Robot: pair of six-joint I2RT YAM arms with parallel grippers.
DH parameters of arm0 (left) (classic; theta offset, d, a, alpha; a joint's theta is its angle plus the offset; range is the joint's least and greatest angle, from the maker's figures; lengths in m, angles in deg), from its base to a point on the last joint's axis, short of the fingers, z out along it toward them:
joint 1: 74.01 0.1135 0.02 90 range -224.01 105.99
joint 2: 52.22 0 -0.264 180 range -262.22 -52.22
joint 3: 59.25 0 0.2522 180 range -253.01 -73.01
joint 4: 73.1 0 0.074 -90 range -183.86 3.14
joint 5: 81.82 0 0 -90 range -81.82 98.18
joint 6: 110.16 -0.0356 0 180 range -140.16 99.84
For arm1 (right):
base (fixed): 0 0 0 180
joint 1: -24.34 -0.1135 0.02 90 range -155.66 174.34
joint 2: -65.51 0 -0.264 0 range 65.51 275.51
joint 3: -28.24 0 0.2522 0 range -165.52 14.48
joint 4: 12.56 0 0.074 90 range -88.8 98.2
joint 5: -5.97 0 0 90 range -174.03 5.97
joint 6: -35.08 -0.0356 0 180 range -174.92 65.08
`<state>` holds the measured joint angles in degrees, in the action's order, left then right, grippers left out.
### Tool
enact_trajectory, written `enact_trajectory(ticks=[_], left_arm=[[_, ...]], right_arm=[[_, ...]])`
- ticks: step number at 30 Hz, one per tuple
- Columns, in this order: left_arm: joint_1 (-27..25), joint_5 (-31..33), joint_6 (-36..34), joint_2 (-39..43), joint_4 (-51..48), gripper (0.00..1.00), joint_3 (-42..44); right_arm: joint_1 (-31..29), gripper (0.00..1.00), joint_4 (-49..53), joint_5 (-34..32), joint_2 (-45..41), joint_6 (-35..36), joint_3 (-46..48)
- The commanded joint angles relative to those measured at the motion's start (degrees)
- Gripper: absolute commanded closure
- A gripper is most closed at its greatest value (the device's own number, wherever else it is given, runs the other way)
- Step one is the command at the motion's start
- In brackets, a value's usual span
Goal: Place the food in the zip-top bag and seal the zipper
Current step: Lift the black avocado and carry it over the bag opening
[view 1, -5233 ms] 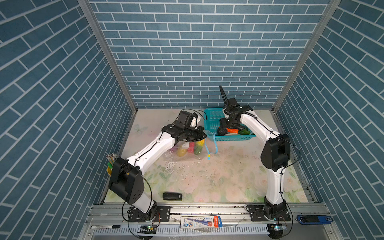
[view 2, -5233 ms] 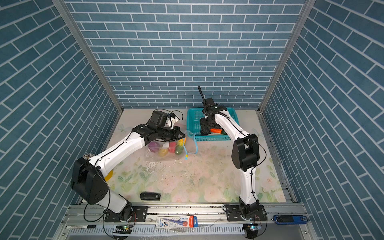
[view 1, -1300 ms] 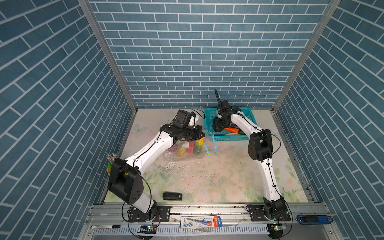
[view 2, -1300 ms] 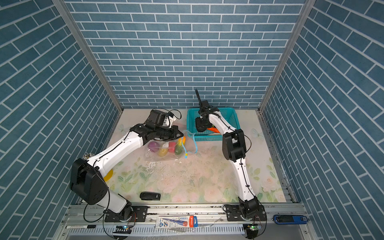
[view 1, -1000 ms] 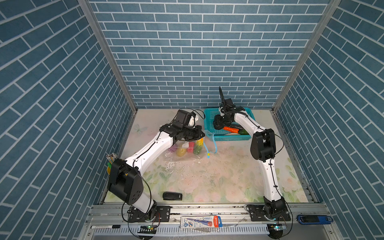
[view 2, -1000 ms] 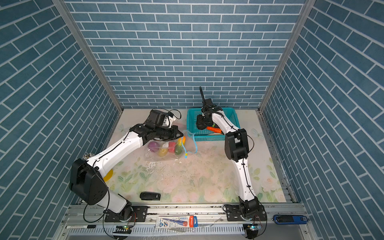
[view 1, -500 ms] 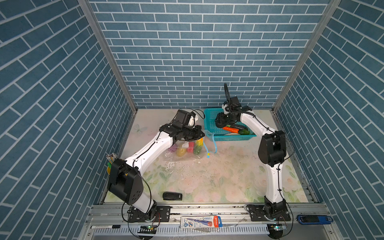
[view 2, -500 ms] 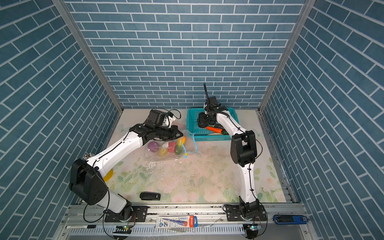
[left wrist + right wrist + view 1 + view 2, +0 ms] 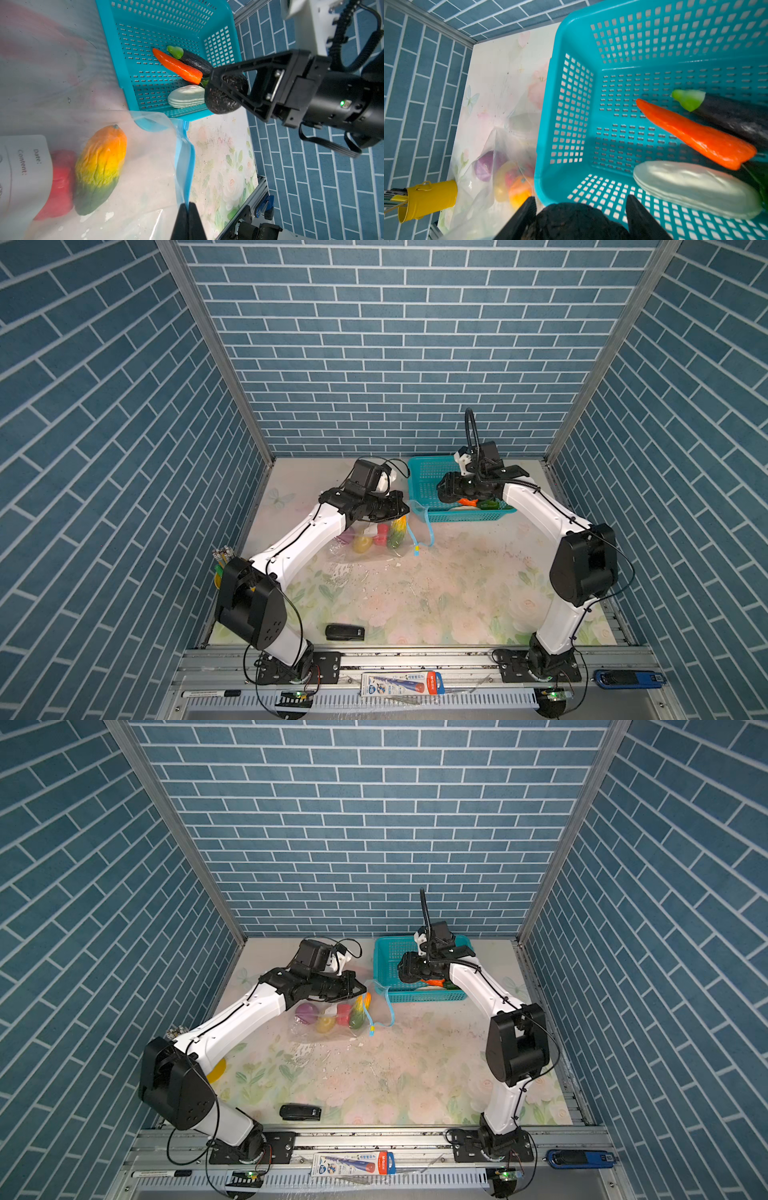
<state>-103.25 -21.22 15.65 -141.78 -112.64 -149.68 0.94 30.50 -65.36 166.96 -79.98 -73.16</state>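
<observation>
Bag (image 9: 374, 553) flat on desk (image 9: 457, 593), left of middle; purple, yellow, red and orange-green food (image 9: 325, 1024) inside. Left gripper (image 9: 188, 207) pinched tight on zipper (image 9: 186, 166), that edge lifted. Just right of it, basket (image 9: 424, 477) with carrot (image 9: 695, 133), eggplant (image 9: 733, 116), white piece (image 9: 695, 189). Right gripper (image 9: 579, 207) over basket, jaws fairly wide, clamped round dark lumpy piece (image 9: 226, 99).

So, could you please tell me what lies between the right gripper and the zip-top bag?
Only the teal basket, its side wall, clearest in the left wrist view.
</observation>
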Motion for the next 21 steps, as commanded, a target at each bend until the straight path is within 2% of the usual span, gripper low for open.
enact_trajectory(ticks=[1, 11, 21], left_arm=[[0.40, -0.21, 0.34, 1.33, 1.00, 1.00, 0.56], [0.32, -0.47, 0.73, 0.63, 0.69, 1.00, -0.37], [-0.11, -0.40, 1.19, 1.57, 0.70, 1.00, -0.34]], right_arm=[[-0.72, 0.42, -2.18, 1.53, -7.07, -1.40, 5.60], [-7.52, 0.43, -7.97, 2.59, -16.04, -4.27, 18.62], [-11.65, 0.43, -16.31, 4.34, -11.24, -8.01, 19.28]])
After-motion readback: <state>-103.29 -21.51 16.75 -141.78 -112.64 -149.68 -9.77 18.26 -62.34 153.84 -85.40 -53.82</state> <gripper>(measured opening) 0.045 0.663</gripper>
